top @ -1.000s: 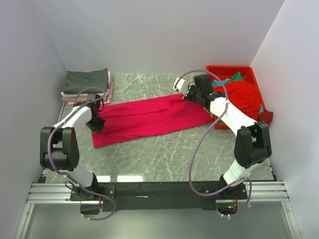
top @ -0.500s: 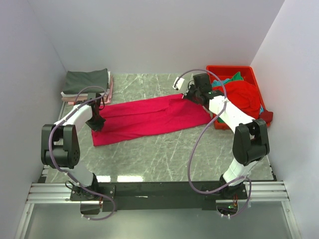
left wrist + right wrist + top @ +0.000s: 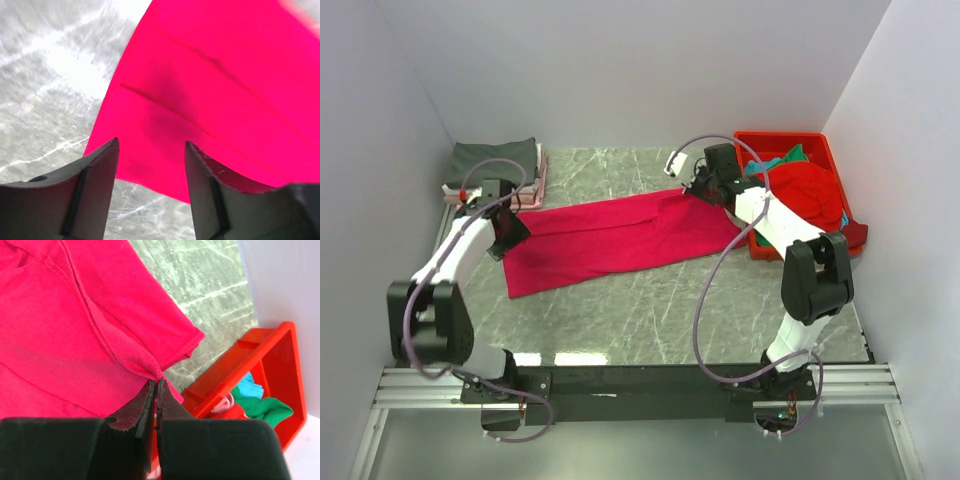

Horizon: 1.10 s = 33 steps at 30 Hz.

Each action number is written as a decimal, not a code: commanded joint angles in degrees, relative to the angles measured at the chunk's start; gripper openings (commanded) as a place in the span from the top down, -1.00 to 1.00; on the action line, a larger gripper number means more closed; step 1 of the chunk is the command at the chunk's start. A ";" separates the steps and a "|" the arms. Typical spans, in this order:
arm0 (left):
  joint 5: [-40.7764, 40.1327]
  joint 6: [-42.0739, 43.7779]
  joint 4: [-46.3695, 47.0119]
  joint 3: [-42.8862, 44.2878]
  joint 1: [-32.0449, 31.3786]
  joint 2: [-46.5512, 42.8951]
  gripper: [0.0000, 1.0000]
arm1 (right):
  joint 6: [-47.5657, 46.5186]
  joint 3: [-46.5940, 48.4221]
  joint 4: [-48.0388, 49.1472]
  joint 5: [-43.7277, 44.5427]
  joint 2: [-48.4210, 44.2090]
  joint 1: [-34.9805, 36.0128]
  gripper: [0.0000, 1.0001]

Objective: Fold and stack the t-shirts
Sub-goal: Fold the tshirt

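A large crimson-pink t-shirt lies folded lengthwise as a long strip across the marble table. My left gripper hovers over its left end, open, with nothing between the fingers. The left wrist view shows the cloth lying flat below the open gripper. My right gripper is at the shirt's far right corner, shut on a pinched ridge of the cloth. Its jaws meet at the fold.
A stack of folded shirts, dark grey on top, sits at the back left. A rigid red bin at the back right holds a red shirt and a teal-green one. White walls enclose three sides.
My left gripper has opened, let go of the shirt's left end and drawn up and back to the left. The right gripper stays shut on the cloth, nudged slightly back.
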 commanded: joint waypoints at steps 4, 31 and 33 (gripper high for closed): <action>6.51 11.00 6.03 -0.56 0.75 -13.87 -0.28 | 1.04 4.42 0.94 0.28 2.91 -0.24 1.00; 4.59 21.83 8.49 -10.14 0.75 -41.66 -0.73 | 2.26 13.30 0.41 5.54 14.86 1.07 0.91; 4.94 22.01 8.76 -10.49 0.84 -42.27 -0.73 | 3.75 13.30 4.09 8.17 16.70 1.78 0.57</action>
